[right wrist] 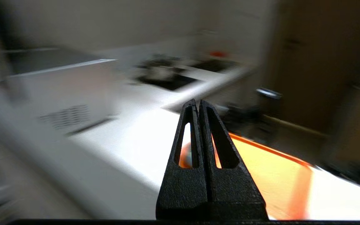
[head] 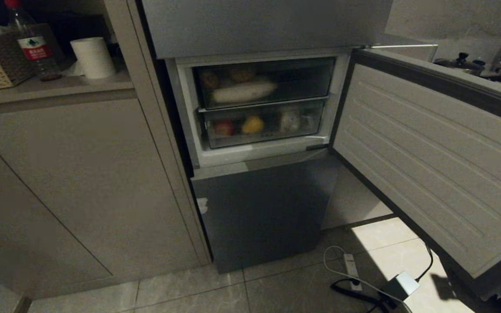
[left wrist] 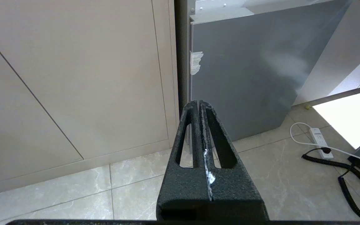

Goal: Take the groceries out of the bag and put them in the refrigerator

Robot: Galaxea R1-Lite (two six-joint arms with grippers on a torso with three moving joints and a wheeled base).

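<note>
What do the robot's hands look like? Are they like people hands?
No. Each hand is two flat black fingers with a rough, grainy surface, tapering to a narrow tip, each with a long slot cut through it. The left hand has a whitish smear down one finger. The right hand looks the same, without the smear.

Tiled floor (head: 276,291) (power strip (head: 351,266), cables (head: 355,291))

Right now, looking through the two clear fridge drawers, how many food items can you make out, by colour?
Brownish lumps: 2
Pale items: 2
Red item: 1
Yellow item: 1
Total: 6 that can be made out
</note>
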